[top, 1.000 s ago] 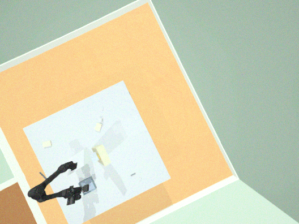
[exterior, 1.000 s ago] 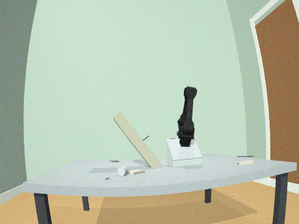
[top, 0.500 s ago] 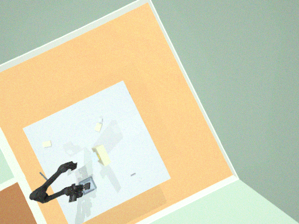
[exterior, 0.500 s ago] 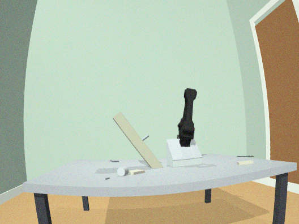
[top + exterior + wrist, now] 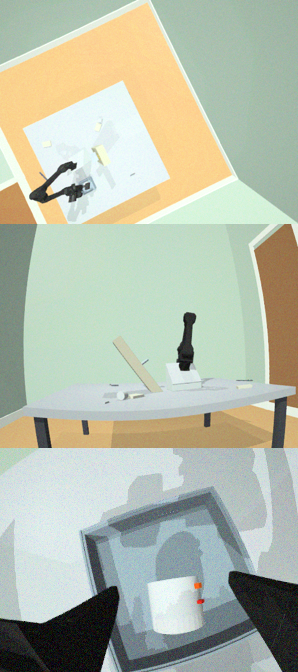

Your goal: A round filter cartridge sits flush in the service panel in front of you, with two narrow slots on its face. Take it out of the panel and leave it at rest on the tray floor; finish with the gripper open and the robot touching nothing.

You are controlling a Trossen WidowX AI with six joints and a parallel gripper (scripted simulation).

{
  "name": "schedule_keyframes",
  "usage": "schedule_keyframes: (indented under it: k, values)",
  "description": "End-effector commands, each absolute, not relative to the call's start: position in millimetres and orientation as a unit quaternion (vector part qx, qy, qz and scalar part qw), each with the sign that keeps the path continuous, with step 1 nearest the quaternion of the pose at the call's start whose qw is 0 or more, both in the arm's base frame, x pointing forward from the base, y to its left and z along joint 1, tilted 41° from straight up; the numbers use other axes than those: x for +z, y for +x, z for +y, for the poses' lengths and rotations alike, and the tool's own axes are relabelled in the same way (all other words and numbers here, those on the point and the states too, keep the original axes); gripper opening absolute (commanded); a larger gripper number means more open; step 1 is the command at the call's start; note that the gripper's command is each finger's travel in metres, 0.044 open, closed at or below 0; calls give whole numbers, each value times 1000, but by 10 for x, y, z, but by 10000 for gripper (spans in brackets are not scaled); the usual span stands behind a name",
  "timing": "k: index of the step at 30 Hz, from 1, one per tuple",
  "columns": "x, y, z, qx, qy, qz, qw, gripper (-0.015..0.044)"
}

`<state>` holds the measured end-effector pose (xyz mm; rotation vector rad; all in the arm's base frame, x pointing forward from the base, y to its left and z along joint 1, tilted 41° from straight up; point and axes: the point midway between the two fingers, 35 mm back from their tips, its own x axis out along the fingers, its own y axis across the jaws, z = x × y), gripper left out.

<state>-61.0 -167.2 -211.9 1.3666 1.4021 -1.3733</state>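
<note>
Pale tabletop point(image 5: 141, 158) point(image 5: 84, 405) is lit; the stiff, light-looking cartridge point(image 5: 176, 605) is freed by the wide-open, empty gripper point(image 5: 87, 185) point(image 5: 173, 584), best grasped around its sides.

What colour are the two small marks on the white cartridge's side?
One orange, one red; the wrist view shows them best.

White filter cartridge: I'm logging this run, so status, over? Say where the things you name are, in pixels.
Black jaws point(image 5: 87, 185) open, clear either side. White cylindrical cartridge point(image 5: 176, 607) lying inside blue-grey square tray point(image 5: 93, 186) point(image 5: 90, 565). Nothing visibly between.
</note>
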Motion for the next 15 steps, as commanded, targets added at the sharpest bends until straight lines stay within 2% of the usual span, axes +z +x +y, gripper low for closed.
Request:
schedule_keyframes:
  k: [1, 6, 15]
  values:
    - [-1986, -605, -1826, -536, 531, 544, 367, 440]
    - [-1590, -564, -2131, -535, 531, 544, 367, 440]
    - [-1716, -589, -2066, -537, 526, 546, 370, 440]
